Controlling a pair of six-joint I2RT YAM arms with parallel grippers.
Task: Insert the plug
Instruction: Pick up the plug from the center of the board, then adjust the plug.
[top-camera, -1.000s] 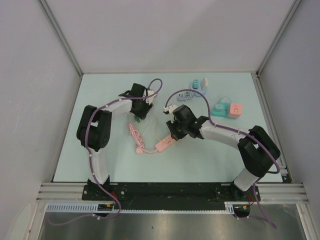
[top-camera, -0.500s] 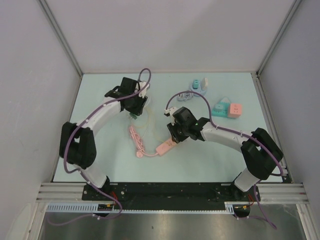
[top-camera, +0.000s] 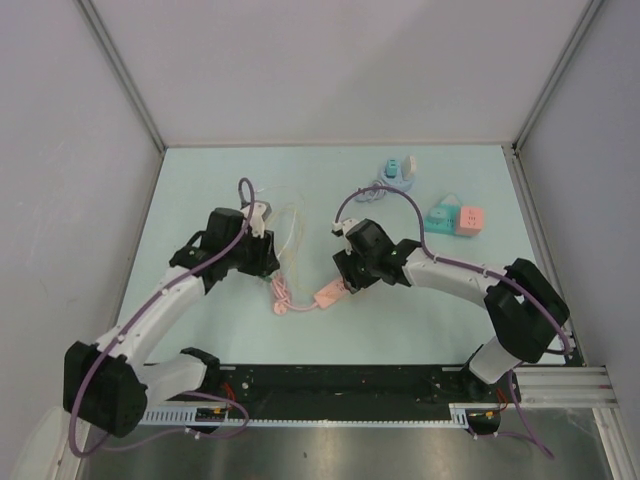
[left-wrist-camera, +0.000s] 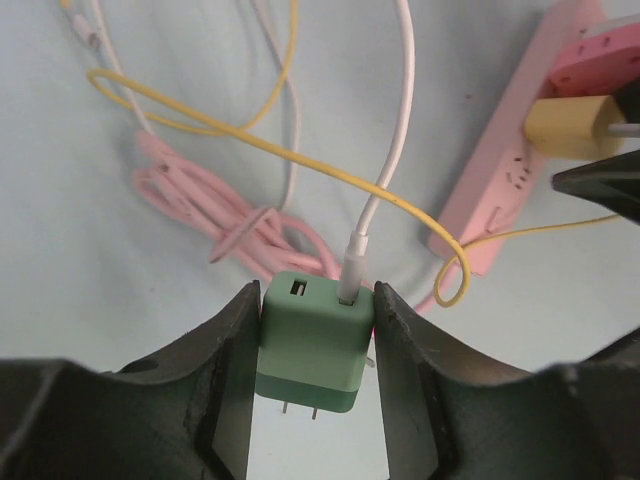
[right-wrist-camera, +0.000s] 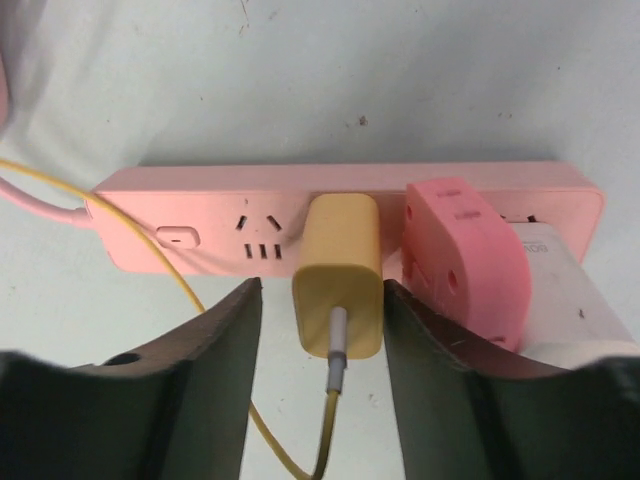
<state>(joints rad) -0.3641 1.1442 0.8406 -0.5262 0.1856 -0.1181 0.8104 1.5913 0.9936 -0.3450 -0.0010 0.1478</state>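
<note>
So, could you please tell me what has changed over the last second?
The left gripper, shut on the green charger, swung back from the far side toward the near edge and the pink power strip. The right gripper opened its jaws off the yellow plug seated in the strip. The strip stayed almost in place, and the right gripper shifted slightly toward the near edge.

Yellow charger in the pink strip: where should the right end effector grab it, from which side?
Grip the yellow charger by its two flat side faces, coming in from its cable end, where the right end effector is lined up. Its body stands proud of the pink power strip, but the pink adapter sits close on one side, leaving little finger room.
</note>
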